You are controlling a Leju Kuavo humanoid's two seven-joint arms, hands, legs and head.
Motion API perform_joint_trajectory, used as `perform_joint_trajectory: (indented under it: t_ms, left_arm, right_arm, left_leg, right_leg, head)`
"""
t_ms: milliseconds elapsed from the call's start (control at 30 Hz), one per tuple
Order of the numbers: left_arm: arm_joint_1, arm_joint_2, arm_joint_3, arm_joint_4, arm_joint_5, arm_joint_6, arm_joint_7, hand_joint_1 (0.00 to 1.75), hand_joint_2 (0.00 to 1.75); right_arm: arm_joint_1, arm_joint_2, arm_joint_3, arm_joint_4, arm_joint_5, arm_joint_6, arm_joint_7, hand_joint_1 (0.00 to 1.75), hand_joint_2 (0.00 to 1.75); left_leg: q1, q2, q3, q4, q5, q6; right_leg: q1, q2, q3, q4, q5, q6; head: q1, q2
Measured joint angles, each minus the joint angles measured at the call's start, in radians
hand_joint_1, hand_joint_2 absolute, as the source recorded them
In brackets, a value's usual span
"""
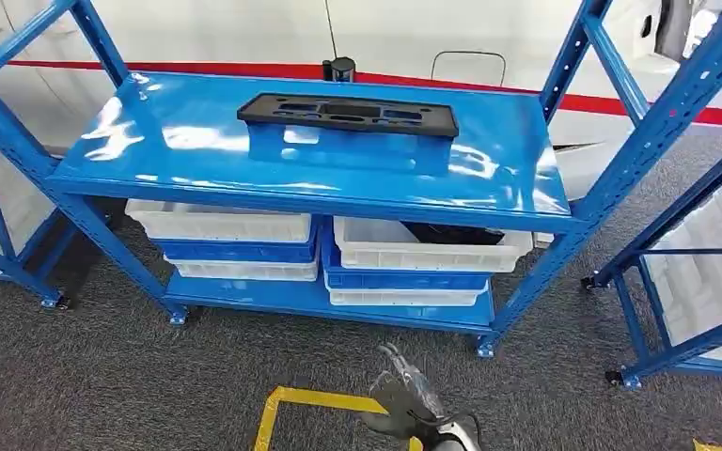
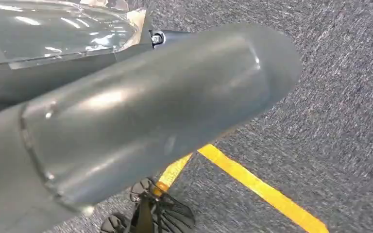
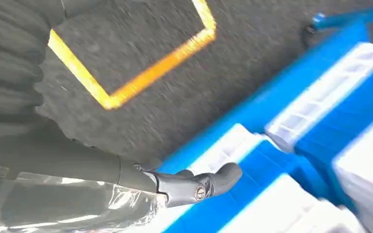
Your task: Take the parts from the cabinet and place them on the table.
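The robot's right hand (image 1: 414, 399) hangs low over the grey carpet near the yellow floor marking (image 1: 312, 406); it's holding nothing and the fingers look loosely apart. The left hand's state can't be told; a grey cover blocks its wrist view. The black part (image 1: 348, 114) lies flat on the blue cabinet's top shelf (image 1: 197, 150), well away from the hand. Looks like the reach hasn't started, so the next move calls for raising an arm to the part.
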Motion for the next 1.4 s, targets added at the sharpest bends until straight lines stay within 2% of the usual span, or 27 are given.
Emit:
perform_joint_trajectory:
  t_ms: [33, 100, 233, 333, 533, 733, 833, 1000, 1167, 1300, 1400]
  left_arm:
    - [0.000, 0.000, 0.000, 0.000, -0.005, 0.000, 0.002, 0.00, 0.00]
    - [0.000, 0.001, -0.002, 0.000, -0.015, 0.000, 0.005, 0.00, 0.00]
    - [-0.002, 0.000, -0.003, 0.000, -0.029, -0.003, 0.010, 0.00, 0.00]
    - [-0.002, 0.000, -0.003, 0.000, -0.035, -0.005, 0.011, 0.00, 0.00]
    - [-0.003, 0.000, -0.011, 0.000, -0.057, -0.021, 0.011, 0.00, 0.00]
    - [-0.003, 0.004, -0.033, 0.000, -0.100, -0.035, 0.011, 0.00, 0.00]
    - [-0.004, 0.006, -0.047, 0.000, -0.121, -0.039, 0.018, 0.00, 0.00]
    - [-0.005, 0.010, -0.078, 0.000, -0.162, -0.057, 0.005, 0.00, 0.00]
    - [-0.006, 0.011, -0.095, 0.000, -0.174, -0.067, -0.003, 0.00, 0.00]
    - [-0.006, 0.016, -0.110, 0.000, -0.195, -0.085, -0.005, 0.00, 0.00]
    - [-0.007, 0.019, -0.121, 0.000, -0.209, -0.098, -0.001, 0.00, 0.00]
  right_arm:
    - [0.002, 0.003, 0.012, -0.017, -0.008, -0.001, -0.005, 0.00, 1.75]
    - [0.001, 0.016, 0.050, -0.077, -0.040, 0.001, -0.007, 0.00, 1.75]
    - [0.001, 0.026, 0.178, -0.307, -0.181, 0.019, 0.058, 0.00, 1.75]
    - [0.001, 0.023, 0.256, -0.430, -0.215, 0.020, 0.079, 0.00, 1.75]
    - [0.007, 0.009, 0.334, -0.577, -0.259, -0.021, 0.077, 0.00, 1.75]
    - [-0.014, -0.027, 0.402, -0.844, -0.329, -0.046, 0.183, 0.00, 1.75]
    - [-0.059, -0.040, 0.408, -0.951, -0.370, -0.025, 0.239, 0.00, 1.75]
    - [-0.202, -0.043, 0.420, -1.019, -0.397, 0.013, 0.347, 0.00, 1.75]
    - [-0.266, -0.042, 0.430, -1.034, -0.408, 0.021, 0.371, 0.00, 1.75]
    - [-0.335, -0.042, 0.434, -1.026, -0.476, 0.079, 0.447, 0.00, 1.75]
    - [-0.407, -0.033, 0.454, -0.992, -0.473, 0.109, 0.496, 0.00, 1.75]
  left_leg:
    - [0.002, 0.001, -0.003, 0.000, 0.002, 0.002]
    - [0.005, 0.000, -0.004, -0.001, 0.007, -0.003]
    - [0.009, 0.000, -0.004, -0.005, 0.013, -0.012]
    - [0.012, 0.000, -0.005, -0.006, 0.015, -0.015]
    - [0.012, 0.000, -0.011, -0.006, 0.018, -0.021]
    - [0.008, 0.000, -0.014, -0.006, 0.019, -0.021]
    - [0.007, 0.000, -0.014, -0.006, 0.019, -0.021]
    - [0.006, 0.000, -0.014, -0.005, 0.020, -0.020]
    - [0.007, 0.000, -0.014, -0.005, 0.020, -0.020]
    - [0.006, 0.000, -0.015, -0.005, 0.020, -0.020]
    - [0.006, 0.000, -0.015, -0.005, 0.020, -0.020]
  right_leg:
    - [0.002, 0.001, -0.003, 0.001, 0.000, 0.000]
    - [0.006, 0.001, -0.006, 0.004, 0.003, -0.004]
    - [0.010, 0.001, -0.010, 0.006, 0.004, -0.009]
    - [0.013, 0.002, -0.011, 0.007, 0.006, -0.012]
    - [0.014, 0.001, -0.016, 0.008, 0.007, -0.013]
    - [0.010, 0.001, -0.019, 0.008, 0.009, -0.015]
    - [0.008, 0.001, -0.019, 0.008, 0.010, -0.014]
    - [0.008, 0.001, -0.019, 0.008, 0.010, -0.013]
    - [0.008, 0.001, -0.018, 0.008, 0.010, -0.013]
    - [0.008, 0.001, -0.019, 0.008, 0.010, -0.013]
    - [0.008, 0.001, -0.019, 0.008, 0.010, -0.013]
  head:
    - [0.001, 0.000]
    - [0.001, 0.000]
    - [0.001, 0.000]
    - [0.001, 0.000]
    - [0.002, 0.000]
    - [0.002, 0.000]
    - [0.001, 0.000]
    - [0.001, 0.000]
    - [0.001, 0.000]
    - [0.001, 0.000]
    - [0.002, 0.000]
